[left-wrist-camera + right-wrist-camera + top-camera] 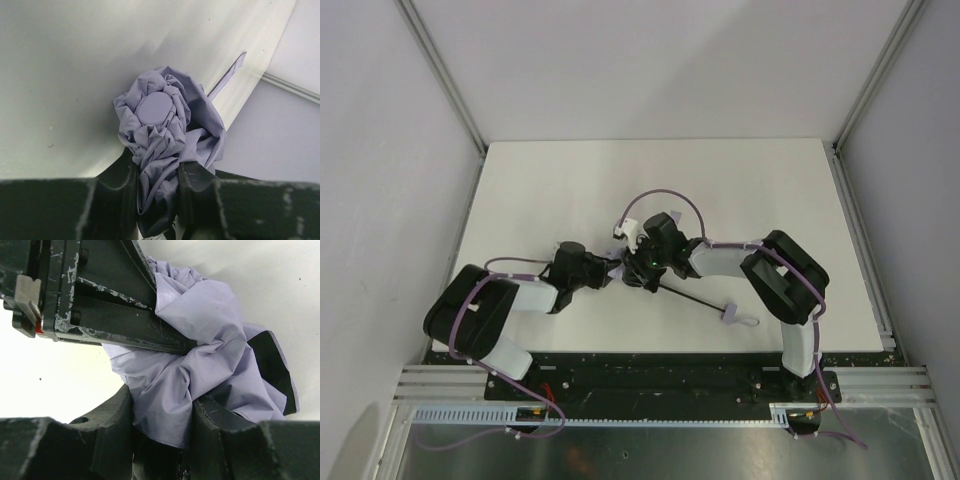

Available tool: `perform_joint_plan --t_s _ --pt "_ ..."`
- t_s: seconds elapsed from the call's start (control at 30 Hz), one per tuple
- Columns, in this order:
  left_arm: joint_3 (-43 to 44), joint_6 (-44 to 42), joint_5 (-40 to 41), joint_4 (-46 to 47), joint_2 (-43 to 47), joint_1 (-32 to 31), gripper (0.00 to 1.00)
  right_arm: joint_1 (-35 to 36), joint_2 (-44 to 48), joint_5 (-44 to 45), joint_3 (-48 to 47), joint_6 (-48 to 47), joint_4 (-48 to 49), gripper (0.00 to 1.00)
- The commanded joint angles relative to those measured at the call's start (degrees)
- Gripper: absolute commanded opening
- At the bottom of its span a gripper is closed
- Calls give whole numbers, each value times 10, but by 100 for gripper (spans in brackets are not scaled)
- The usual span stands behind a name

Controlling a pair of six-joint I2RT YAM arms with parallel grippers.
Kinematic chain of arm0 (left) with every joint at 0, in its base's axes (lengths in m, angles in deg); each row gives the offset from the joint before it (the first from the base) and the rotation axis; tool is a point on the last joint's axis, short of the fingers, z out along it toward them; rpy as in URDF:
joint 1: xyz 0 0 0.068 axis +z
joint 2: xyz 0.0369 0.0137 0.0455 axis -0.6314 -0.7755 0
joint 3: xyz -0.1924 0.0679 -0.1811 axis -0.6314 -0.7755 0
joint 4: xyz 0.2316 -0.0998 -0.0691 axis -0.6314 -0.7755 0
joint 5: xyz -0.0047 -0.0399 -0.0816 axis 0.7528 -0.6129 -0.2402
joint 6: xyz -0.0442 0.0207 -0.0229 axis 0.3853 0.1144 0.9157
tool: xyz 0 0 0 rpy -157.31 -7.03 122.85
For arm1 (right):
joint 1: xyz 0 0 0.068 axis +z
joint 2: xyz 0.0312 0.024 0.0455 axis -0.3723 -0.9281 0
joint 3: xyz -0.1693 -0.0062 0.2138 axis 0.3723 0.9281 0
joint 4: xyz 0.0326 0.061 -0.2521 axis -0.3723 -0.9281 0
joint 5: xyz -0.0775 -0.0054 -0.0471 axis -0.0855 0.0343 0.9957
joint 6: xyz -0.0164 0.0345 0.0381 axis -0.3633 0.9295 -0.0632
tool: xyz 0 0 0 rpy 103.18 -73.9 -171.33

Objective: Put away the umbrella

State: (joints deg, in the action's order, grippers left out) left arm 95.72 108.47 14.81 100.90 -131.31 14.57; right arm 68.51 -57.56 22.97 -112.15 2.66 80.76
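The umbrella (690, 297) lies on the white table (570, 190) at the middle of the top view, a little below centre. Its thin black shaft (705, 302) runs down and to the right to a small pale handle (729, 311) with a wrist loop (748, 322) at the end.

The bunched lavender-grey canopy (160, 125) is at the upper-left end of the shaft, and both grippers meet there. The left gripper (157, 192) is clamped on it. In the left wrist view, at the bottom centre, its dark fingers (122, 175) press the crumpled folds from either side. The round cap of the canopy faces the camera above them, and a narrow strap (232, 72) of the same fabric sticks out toward the upper right.

The right gripper (162, 427) is opening around the canopy. In the right wrist view a thick wad of cloth lies between its fingers (212, 415) at the bottom of the frame. The body of the left gripper crosses the upper left, touching the fabric, and a dark patch of the canopy's underside shows at the right edge.

From above, the two grippers sit close together — the left just to the left of the right — and they hide most of the canopy.
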Motion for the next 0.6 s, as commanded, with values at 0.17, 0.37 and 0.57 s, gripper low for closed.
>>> perform_joint_plan --t_s 0.17,0.37,0.57 --pt "-36 -64 33 -107 8 -4 0 34 35 135 5 50 -112 74" --pt "-23 -55 22 -157 15 -4 0 85 77 286 5 -16 -139 95" --pt "5 -48 18 -225 28 -4 0 132 38 362 4 -49 -66 98"
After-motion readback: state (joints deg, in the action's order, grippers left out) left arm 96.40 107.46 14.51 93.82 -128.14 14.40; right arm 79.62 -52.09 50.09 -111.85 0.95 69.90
